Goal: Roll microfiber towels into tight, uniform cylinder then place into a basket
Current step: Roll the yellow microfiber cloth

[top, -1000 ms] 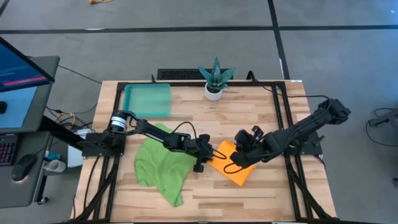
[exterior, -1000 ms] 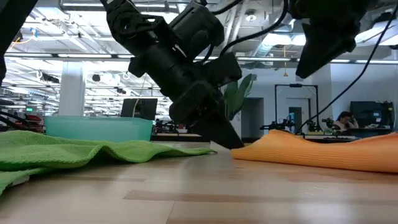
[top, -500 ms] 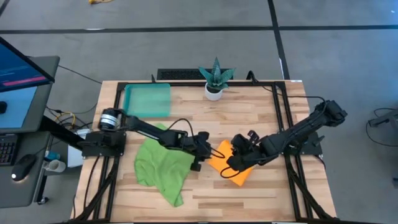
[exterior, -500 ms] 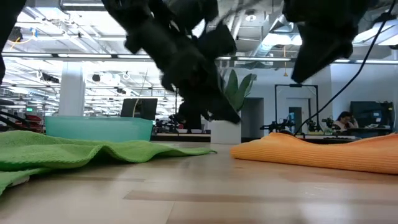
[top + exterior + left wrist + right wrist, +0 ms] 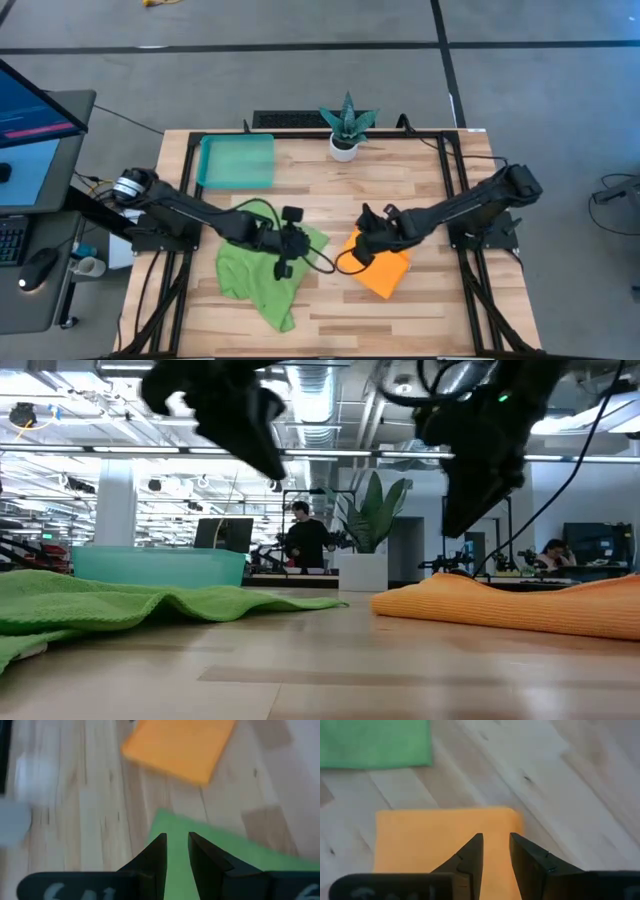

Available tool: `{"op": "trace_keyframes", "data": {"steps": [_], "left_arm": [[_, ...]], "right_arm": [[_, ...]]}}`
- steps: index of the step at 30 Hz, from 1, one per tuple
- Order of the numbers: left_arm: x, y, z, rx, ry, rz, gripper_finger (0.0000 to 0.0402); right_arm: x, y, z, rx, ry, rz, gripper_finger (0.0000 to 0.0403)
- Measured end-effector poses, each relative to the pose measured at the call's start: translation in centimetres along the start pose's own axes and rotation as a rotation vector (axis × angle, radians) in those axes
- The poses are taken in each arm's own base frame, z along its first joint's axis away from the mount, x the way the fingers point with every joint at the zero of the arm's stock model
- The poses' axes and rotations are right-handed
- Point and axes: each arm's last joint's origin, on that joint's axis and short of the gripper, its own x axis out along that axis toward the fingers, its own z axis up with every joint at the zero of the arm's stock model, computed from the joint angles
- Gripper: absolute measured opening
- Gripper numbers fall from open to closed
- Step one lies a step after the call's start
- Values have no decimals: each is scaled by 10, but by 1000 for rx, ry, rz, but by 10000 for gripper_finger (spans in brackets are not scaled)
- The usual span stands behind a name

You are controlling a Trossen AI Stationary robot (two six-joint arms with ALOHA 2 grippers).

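Light wooden plank desk (image 5: 420, 180) carries everything. Lime green microfiber towel (image 5: 262, 270), crumpled and spread loose, lies left of centre, long axis running from upper right down to a tail at the desk's front edge; in the low view its near part is cut off at the frame's left. Shallow translucent teal plastic basket (image 5: 237, 161) sits at the back left corner, long side running left to right, with nothing in it. Bright orange microfiber towel (image 5: 380, 268), folded flat to a rough rectangle, sits right of centre, turned diagonally, one corner toward the front edge; the right arm hides its upper edge. Small white pot with a green spiky plant (image 5: 346, 128) stands at the back middle. Left gripper (image 5: 287, 247) hovers over the green towel's right edge, fingers (image 5: 156, 855) slightly apart, empty. Right gripper (image 5: 362, 238) is above the orange towel's left corner, fingers (image 5: 472, 852) slightly apart, empty. White tags not discernible.
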Motion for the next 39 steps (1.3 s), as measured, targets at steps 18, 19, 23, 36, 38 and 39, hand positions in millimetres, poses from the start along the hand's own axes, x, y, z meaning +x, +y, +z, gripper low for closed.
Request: {"op": "trace_keyframes", "data": {"steps": [18,19,23,36,38,39], "left_arm": [[31,-35,-61,-110,-111,-51,70],[31,-35,-62,-111,-109,-51,70],[31,-35,-60,-116,-123,-52,70],[31,-35,-58,-132,-144,-53,70],[32,-36,-56,-140,-169,-54,70],[32,-36,-54,-137,-186,-53,70]], "right_arm": [[65,-13,15,21,205,27,74],[68,-17,16,38,216,12,71],[77,-26,23,127,220,-17,64],[85,-56,40,349,167,-131,54],[79,-59,42,345,160,-123,54],[75,-59,44,340,144,-109,54]]}}
